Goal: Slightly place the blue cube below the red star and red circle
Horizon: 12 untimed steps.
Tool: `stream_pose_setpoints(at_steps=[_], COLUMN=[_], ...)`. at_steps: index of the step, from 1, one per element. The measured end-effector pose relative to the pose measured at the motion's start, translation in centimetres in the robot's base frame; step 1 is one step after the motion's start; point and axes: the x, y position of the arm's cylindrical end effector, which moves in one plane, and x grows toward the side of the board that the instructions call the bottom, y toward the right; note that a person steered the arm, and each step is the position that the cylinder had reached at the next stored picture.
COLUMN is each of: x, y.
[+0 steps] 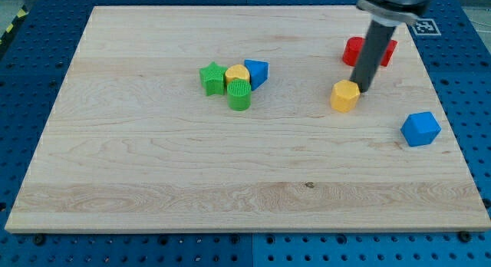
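My tip (360, 90) is down on the wooden board (153, 182) in the view's upper right, and it sits right at the upper right edge of the yellow hexagonal block (345, 96), touching it or as good as touching. No jaws here to spread or pinch, just a straight dark rod (371, 56) slanting up toward the view's top, where it meets the arm's dark body at the frame edge. It grips nothing.

Just behind the rod, toward the view's top, there's a red block (354, 49), partly hidden by the rod; its shape can't be made out, and whether it is one red piece or two pressed together can't be told from here.

Now the blue cube (420, 129): it's lying toward the view's lower right of my tip, near the board's right edge, apart from the yellow hexagonal block and well below the red block. Nothing touches it.

Over to the view's left, well apart from all this, a tight cluster: a green star (212, 77) on the left, a yellow heart-shaped block in the middle, a blue wedge-like block (257, 72) on the right, and a green cylinder (239, 94) tucked just beneath them. They're all bunched up against one another.

Around the board, a blue perforated table (31, 83) shows on every side.
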Motion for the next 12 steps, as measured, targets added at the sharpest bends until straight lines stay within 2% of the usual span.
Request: stream_pose_setpoints(at_steps=[1, 2, 3, 4, 5, 6, 7, 9, 10, 11, 12], x=[4.2, 7.4, 8.7, 12.9, 13.9, 12.8, 11.5, 10.8, 7.8, 10.9, 10.9], y=[-3.0, -3.6, -0.4, 3.9, 10.0, 15.0, 15.1, 8.5, 7.1, 9.6, 15.0])
